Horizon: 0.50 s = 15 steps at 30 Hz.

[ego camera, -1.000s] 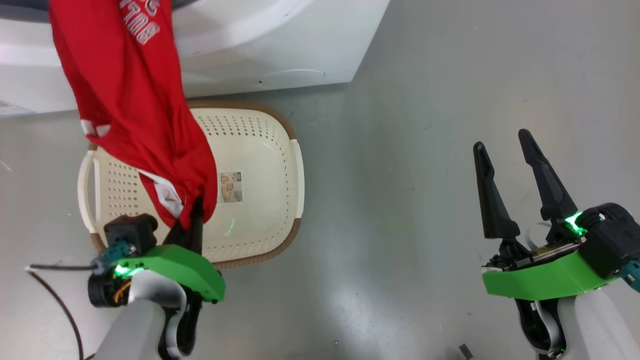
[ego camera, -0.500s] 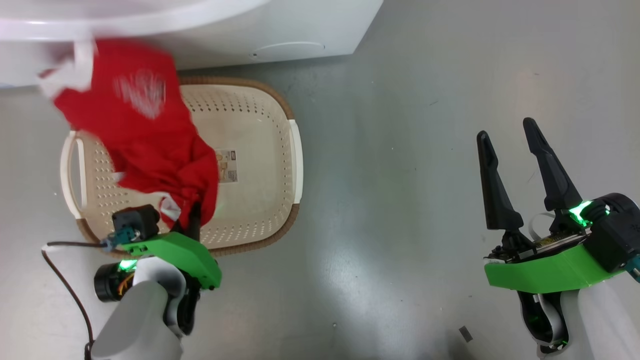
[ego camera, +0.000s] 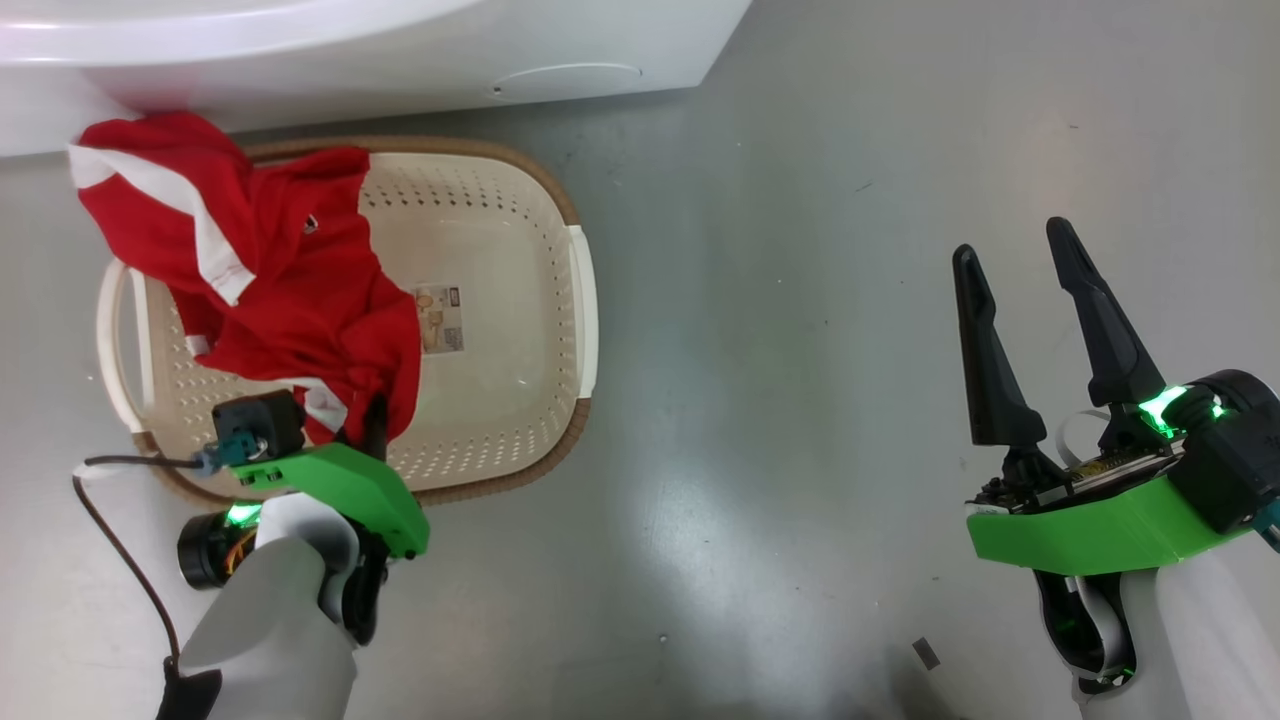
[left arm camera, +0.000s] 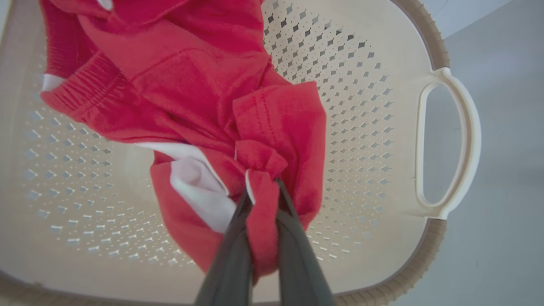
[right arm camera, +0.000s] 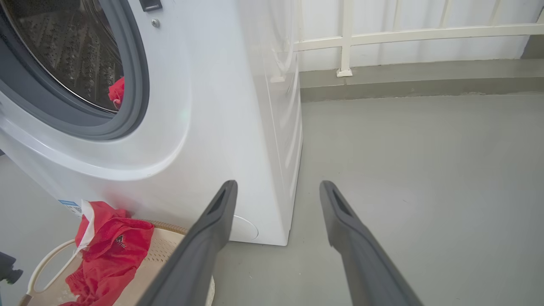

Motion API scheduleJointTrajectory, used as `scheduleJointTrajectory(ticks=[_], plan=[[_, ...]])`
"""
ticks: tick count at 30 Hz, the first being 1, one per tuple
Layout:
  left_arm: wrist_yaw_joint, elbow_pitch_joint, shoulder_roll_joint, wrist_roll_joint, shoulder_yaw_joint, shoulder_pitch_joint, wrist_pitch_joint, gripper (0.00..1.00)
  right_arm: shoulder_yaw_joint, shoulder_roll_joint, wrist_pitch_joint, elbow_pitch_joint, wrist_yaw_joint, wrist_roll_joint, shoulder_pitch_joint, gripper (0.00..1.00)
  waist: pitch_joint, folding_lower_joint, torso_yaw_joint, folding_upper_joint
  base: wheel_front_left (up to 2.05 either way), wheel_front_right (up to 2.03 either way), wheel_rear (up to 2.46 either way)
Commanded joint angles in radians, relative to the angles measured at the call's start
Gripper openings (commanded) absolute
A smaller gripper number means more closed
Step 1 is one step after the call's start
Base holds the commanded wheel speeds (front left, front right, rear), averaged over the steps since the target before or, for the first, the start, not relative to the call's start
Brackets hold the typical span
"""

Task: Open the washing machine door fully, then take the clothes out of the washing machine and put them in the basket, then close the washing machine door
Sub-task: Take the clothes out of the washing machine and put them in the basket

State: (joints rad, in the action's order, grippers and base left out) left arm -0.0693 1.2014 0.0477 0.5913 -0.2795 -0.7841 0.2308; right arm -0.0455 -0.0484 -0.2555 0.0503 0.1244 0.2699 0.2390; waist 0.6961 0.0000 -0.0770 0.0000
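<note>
Left gripper [ego camera: 372, 425] is clamped on a fold of the clothes [ego camera: 290, 290] over the basket [ego camera: 585, 300], the garment's long axis running from the jaws across to the basket's far-left rim and spilling over it; right gripper [ego camera: 1010, 245], jaws apart, hangs well right of the basket.

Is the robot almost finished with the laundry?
Partway. Done: the washing machine stands open and the red clothes lie in the basket, one part draped over its rim. In hand: the left end effector pinches a fold. Left: let go, check the red bit in the drum, close the door.
</note>
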Motion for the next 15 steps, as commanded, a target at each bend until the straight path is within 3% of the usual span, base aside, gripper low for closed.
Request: scheduleJointTrajectory(ticks=[1, 9, 15], plan=[[-0.010, 0.008, 0.018, 0.008, 0.015, 0.010, 0.012, 0.00, -0.024, -0.002, -0.006, 0.022, 0.006, -0.008, -0.001, 1.00, 0.003, 0.0000, -0.004, 0.0000, 0.00, 0.00, 0.00], [-0.037, 0.058, 0.007, 0.031, -0.006, -0.003, -0.002, 0.00, -0.030, -0.002, -0.006, 0.021, 0.006, 0.003, 0.007, 1.00, 0.016, 0.0000, -0.019, 0.0000, 0.00, 0.00, 0.00], [-0.030, 0.072, 0.004, 0.044, -0.014, -0.010, 0.005, 0.00, -0.030, -0.002, -0.006, 0.019, 0.006, 0.005, 0.010, 1.00, 0.021, 0.0000, -0.024, 0.0000, 0.00, 0.00, 0.00]])
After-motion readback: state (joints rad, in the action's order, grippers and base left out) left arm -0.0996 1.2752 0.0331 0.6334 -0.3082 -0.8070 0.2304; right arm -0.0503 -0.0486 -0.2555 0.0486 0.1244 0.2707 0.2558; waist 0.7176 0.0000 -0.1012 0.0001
